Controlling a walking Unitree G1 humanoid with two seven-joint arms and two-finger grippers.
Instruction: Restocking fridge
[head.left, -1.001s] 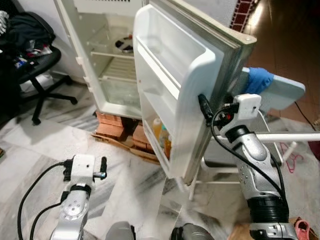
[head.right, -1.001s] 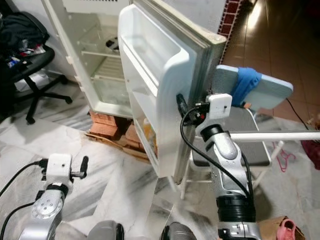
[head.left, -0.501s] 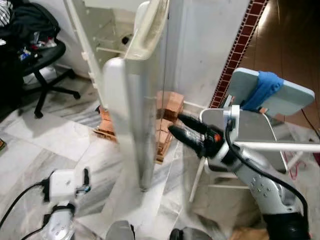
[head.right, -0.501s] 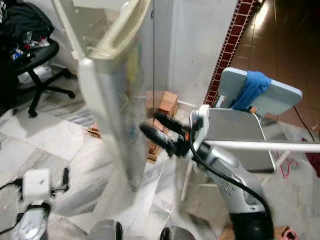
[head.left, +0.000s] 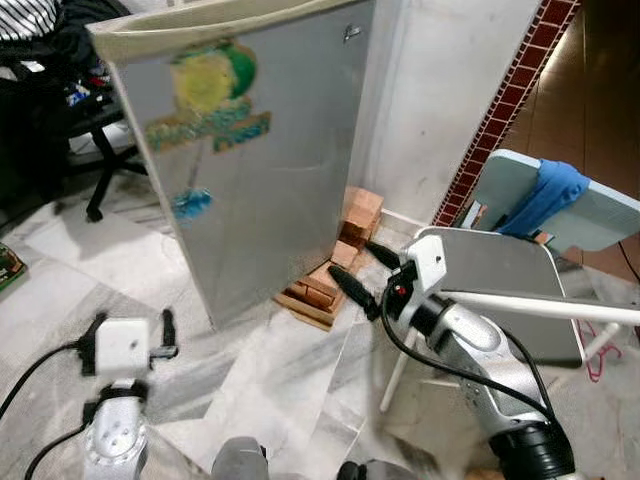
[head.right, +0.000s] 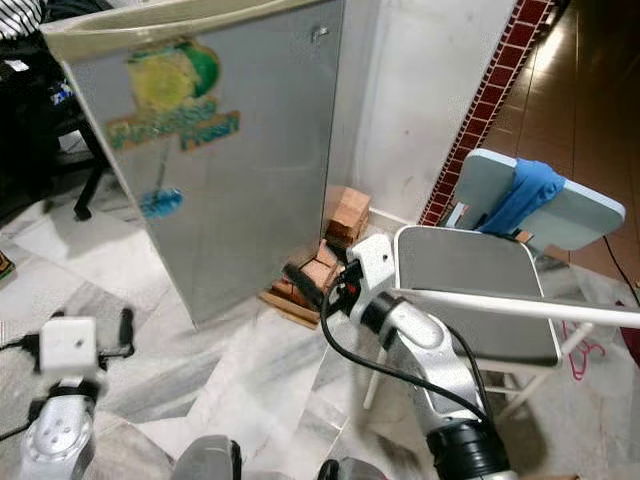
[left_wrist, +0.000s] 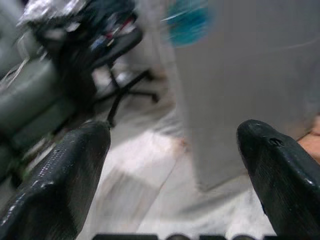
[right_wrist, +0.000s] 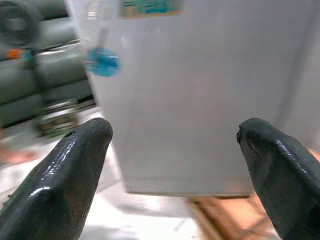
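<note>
Since a second ago the fridge door (head.left: 260, 150) has swung from wide open, with its inner shelves and bottles showing, to a position where its grey outer face with the green and yellow sticker (head.left: 208, 95) fronts the camera; it now looks still partly open, though the seam at the cabinet cannot be made out. The right end effector (head.left: 360, 275), which was up against the door's edge a second ago, is now held out low in front of the robot, apart from the door, its two black fingers (right_wrist: 75, 175) spread wide with nothing between them. It points toward the stack of bricks (head.left: 335, 275) under the fridge's corner. The left end effector (head.left: 165, 330) hangs low over the marble floor (head.left: 270, 370), its fingers likewise well apart and empty in the left wrist view. A white chair (head.left: 500, 290) with a blue cloth (head.left: 545, 195) draped on its back stands just beside the right arm, and a black office chair (head.left: 95, 130) sits beyond the fridge on the left. Judged from this, the restocking appears essentially finished, with the goods inside; what remains is to swing the door the rest of the way shut.
</note>
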